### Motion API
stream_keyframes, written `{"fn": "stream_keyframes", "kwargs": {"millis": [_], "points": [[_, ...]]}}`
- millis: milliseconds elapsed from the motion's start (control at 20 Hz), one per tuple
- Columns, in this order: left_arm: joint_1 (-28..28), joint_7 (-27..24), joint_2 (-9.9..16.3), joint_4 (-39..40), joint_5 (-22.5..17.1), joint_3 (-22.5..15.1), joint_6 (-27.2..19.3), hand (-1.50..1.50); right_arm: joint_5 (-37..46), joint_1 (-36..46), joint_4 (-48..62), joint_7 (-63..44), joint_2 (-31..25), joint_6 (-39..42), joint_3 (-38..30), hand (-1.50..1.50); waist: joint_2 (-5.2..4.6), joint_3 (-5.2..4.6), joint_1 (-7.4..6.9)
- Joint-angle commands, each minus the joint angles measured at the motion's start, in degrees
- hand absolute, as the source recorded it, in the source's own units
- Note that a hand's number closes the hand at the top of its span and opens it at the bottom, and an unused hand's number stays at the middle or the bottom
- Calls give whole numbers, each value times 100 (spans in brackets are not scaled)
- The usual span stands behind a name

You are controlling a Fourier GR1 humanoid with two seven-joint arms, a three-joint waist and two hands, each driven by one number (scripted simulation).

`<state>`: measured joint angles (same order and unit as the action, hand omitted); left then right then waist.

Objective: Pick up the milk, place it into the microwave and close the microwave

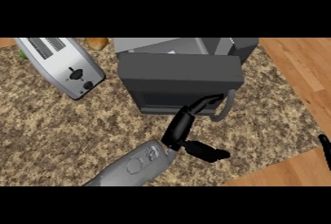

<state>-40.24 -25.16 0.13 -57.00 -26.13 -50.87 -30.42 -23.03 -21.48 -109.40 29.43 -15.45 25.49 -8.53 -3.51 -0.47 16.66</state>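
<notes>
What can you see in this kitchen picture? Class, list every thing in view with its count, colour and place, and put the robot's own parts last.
microwave: one, dark grey, upper middle of the counter, its door turned toward the viewer.
door handle: one, grey, curved, at the lower right corner of the microwave door.
toaster: one, silver with black knobs, upper left, lying at a slant.
counter: one, speckled beige, filling most of the view.
wooden floor: light brown, right side and lower right corner.
small orange-brown thing: one, at the top edge beside the toaster; too little shows to name it.
milk: none visible.
hand: one, black, on a grey forearm, centre, fingers reaching to the door by its handle.
black part: one, right edge; too little shows to name it.
</notes>
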Motion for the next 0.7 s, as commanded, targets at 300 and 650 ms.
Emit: {"fn": "stream_keyframes", "kwargs": {"millis": [300, 650], "points": [[-779, -257, -13, 416, -605, 113, -265, -150, -467, 278, -147, -257, -246, 266, 36, -150, -95, 16, 303], [-1122, -381, -13, 734, -958, 164, -365, -150, -756, 477, -161, -407, -481, 409, -50, -150, -164, 28, 454]]}}
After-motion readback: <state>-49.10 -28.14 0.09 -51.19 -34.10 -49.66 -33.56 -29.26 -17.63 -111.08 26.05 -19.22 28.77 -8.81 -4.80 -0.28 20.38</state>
